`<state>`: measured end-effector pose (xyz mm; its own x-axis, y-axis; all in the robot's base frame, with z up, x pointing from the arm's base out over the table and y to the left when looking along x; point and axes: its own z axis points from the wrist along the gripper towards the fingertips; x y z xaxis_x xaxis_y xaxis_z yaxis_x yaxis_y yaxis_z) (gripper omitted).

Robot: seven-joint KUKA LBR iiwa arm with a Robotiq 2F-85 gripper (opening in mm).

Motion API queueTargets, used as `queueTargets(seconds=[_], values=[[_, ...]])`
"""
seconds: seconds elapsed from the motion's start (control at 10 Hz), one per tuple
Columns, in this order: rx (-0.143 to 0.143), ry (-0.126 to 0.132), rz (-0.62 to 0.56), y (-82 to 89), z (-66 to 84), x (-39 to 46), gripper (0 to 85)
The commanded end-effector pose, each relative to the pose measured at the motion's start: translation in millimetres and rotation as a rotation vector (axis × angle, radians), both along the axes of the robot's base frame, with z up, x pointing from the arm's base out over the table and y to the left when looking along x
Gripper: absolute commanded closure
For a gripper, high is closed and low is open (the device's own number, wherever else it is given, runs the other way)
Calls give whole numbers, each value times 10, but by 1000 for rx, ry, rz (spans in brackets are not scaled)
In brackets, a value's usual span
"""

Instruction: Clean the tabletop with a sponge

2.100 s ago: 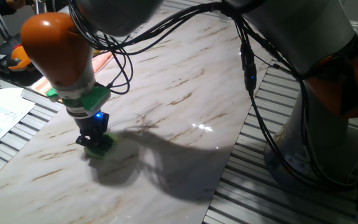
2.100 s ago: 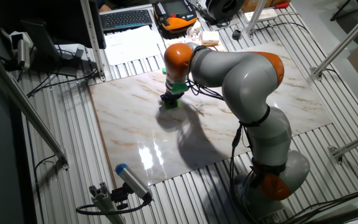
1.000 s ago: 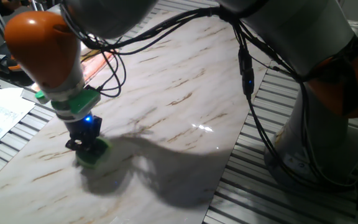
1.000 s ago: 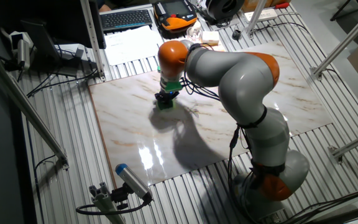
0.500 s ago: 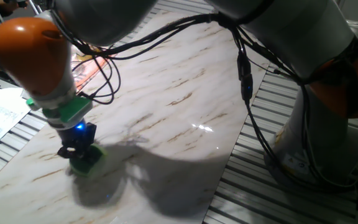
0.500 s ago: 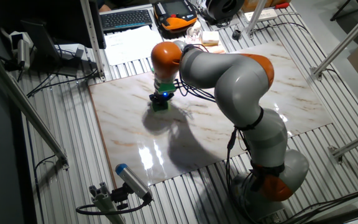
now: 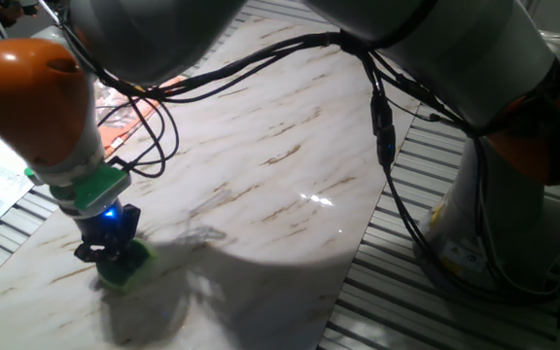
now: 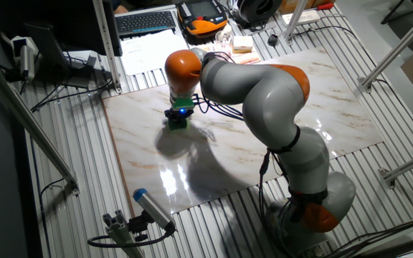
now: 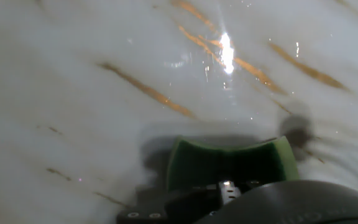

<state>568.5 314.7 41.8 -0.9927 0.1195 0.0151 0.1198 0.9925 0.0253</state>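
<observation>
**Near the slab's edge, the wipe is under way**

On the tabletop (image 8: 264,107) close to one side edge, the gripper (image 7: 111,255) presses the sponge (image 7: 124,264) flat against the marble, jaws clamped on it. Much of the slab looks unvisited, so I judge most wiping remains; no dirt is visible to confirm progress. The hand view shows the sponge's (image 9: 229,163) pinched outline and the glossy brown veins; the other fixed view shows the whole slab and the grey slatted surface (image 8: 70,165) around it.
</observation>
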Motion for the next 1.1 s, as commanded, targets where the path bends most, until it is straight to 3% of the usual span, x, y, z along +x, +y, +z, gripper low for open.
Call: queueTargets(seconds=[0.0, 0.1, 0.5, 0.8, 1.0], values=[[-6, -5, 8, -33, -7, 5, 850], [10, -5, 13, -106, -2, 35, 850], [7, -1, 27, -358, 140, 390, 850], [19, -6, 37, -504, 91, 579, 850], [26, -14, 37, -596, 181, 706, 850]])
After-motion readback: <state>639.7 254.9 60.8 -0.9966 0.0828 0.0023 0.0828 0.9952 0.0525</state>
